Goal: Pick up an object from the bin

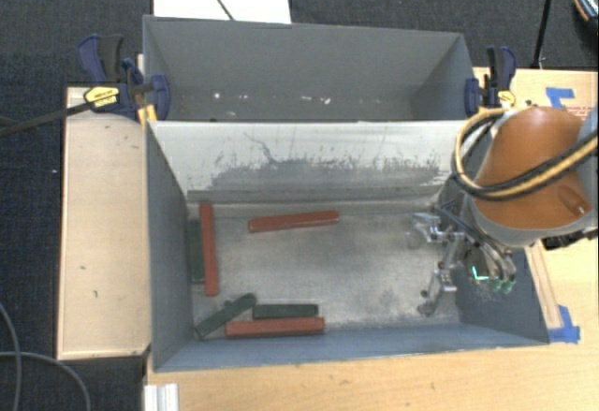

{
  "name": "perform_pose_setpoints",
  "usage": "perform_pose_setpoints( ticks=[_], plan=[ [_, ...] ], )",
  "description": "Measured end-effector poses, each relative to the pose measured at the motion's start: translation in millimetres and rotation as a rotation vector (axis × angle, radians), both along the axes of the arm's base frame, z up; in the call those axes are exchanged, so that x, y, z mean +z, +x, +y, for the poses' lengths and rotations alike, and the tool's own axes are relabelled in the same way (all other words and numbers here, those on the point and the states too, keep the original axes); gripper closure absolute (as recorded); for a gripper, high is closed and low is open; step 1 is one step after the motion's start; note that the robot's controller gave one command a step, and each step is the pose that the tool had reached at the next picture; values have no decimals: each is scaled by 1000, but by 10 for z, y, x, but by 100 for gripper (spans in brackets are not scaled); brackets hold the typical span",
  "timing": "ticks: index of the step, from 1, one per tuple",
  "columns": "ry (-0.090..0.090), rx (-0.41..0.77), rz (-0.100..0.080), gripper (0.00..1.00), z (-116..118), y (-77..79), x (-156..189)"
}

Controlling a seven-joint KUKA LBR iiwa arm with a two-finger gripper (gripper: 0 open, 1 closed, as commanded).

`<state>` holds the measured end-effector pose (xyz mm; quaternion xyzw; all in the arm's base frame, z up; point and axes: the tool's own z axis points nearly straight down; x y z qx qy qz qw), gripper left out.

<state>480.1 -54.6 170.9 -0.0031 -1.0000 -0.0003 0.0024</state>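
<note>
Grey metal makes up the bin [281, 156], and six flat bars lie on its floor: three red-brown and three dark green. One red-brown bar [293, 223] lies crosswise near the back wall, left of the middle. A second red-brown bar [209, 250] lies lengthwise along the left wall, with a dark green bar [195, 252] just beside it, between it and the wall. At the front left, a third red-brown bar [274, 328] lies crosswise along the front wall. A second dark green bar [285, 311] lies just behind it, and a third dark green bar [225, 315] sits slanted at their left end.

The hand [433, 299] is low over bare floor at the bin's right side, under the arm's orange cover [533, 166] and its looped cables [487, 177]. It is well apart from every bar and nothing shows in its grasp. I cannot tell whether it is spread or closed.
</note>
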Motion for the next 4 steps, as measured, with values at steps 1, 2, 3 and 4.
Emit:
perform_pose_setpoints(
  ticks=[1,2,3,4],
  plan=[
    [3,156,-11,0,879,197,-13],
    [2,124,-9,0,1154,882,-881],
    [5,87,-10,0,1815,1089,-1007],
    [1,85,-9,100,1769,1091,-1001]
  ],
)
